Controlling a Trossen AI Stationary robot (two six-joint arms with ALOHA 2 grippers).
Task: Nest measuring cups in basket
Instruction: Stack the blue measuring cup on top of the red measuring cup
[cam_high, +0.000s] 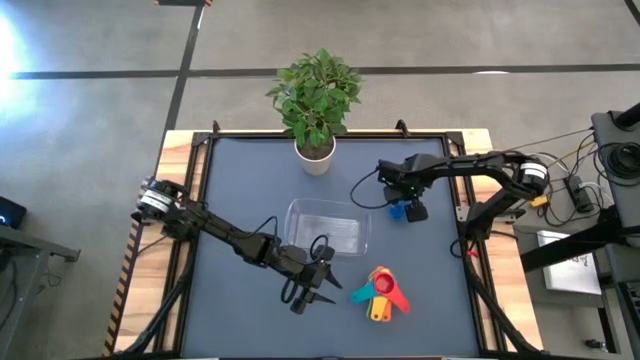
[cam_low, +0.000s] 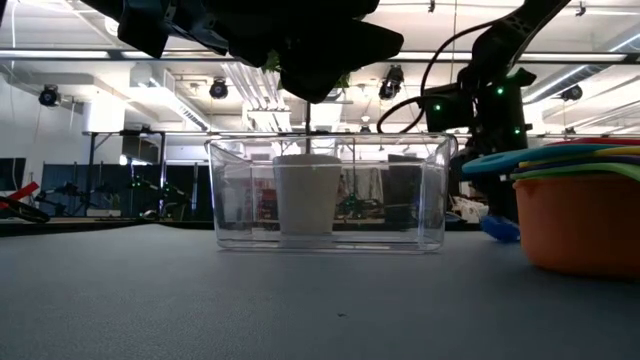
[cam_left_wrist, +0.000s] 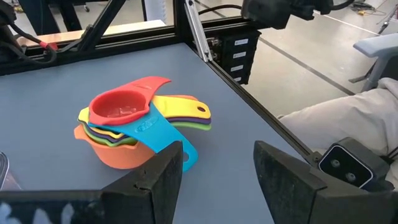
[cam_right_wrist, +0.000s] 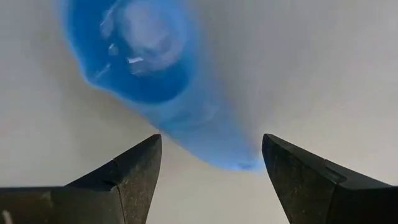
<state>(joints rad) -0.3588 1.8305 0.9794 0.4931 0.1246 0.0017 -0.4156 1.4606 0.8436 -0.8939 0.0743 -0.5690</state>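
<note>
Several measuring cups stand nested in a stack (cam_high: 382, 293) (cam_left_wrist: 124, 127) on the table, near its front right: an orange cup at the bottom, a red one on top, their flat handles fanned out. My left gripper (cam_high: 330, 290) (cam_left_wrist: 217, 180) is open, level and just left of the stack, touching nothing. A blue cup (cam_high: 397, 211) (cam_right_wrist: 140, 50) lies alone on the table, right of the clear basket (cam_high: 328, 228) (cam_low: 330, 195). My right gripper (cam_high: 408, 208) (cam_right_wrist: 211, 149) hangs open above it, pointing down, with a finger on each side of the blue handle's end, clear of it.
A white plant pot (cam_high: 315, 155) with a leafy plant stands at the far edge behind the basket. A black frame rail (cam_left_wrist: 205, 37) runs along the table's right side. Bare table surface (cam_high: 240, 320) lies at the front left.
</note>
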